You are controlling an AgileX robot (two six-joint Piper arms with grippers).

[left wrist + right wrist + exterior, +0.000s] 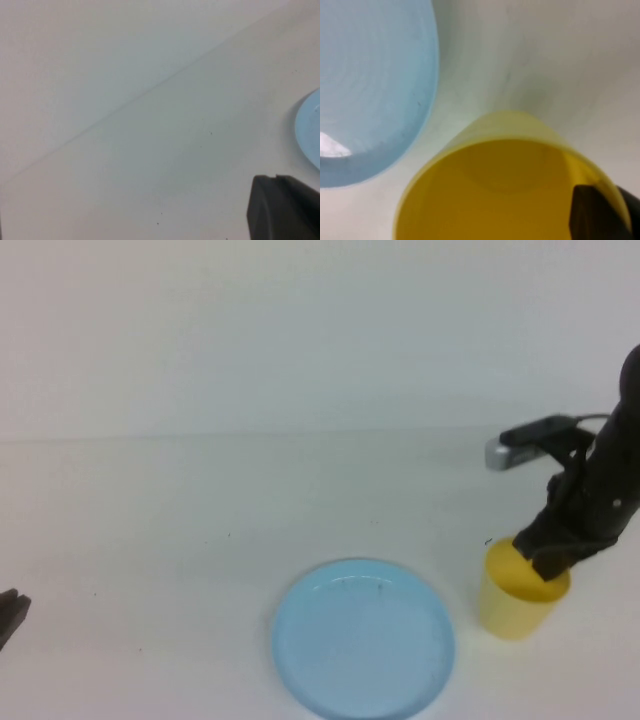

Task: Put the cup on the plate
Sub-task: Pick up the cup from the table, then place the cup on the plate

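The yellow cup (515,602) stands upright on the white table, just right of the light blue plate (365,640) and apart from it. My right gripper (545,562) reaches down onto the cup's far right rim. In the right wrist view one dark finger (592,215) is inside the cup (495,190) and the other is outside, with the wall pinched between them; the plate (370,85) lies beside it. My left gripper (10,615) hangs well above the table at the far left, fingers (280,205) together and holding nothing; a sliver of the plate (311,130) shows in its view.
The white table (200,540) runs back to a pale wall. A grey camera block (530,443) sticks out from the right arm above the cup.
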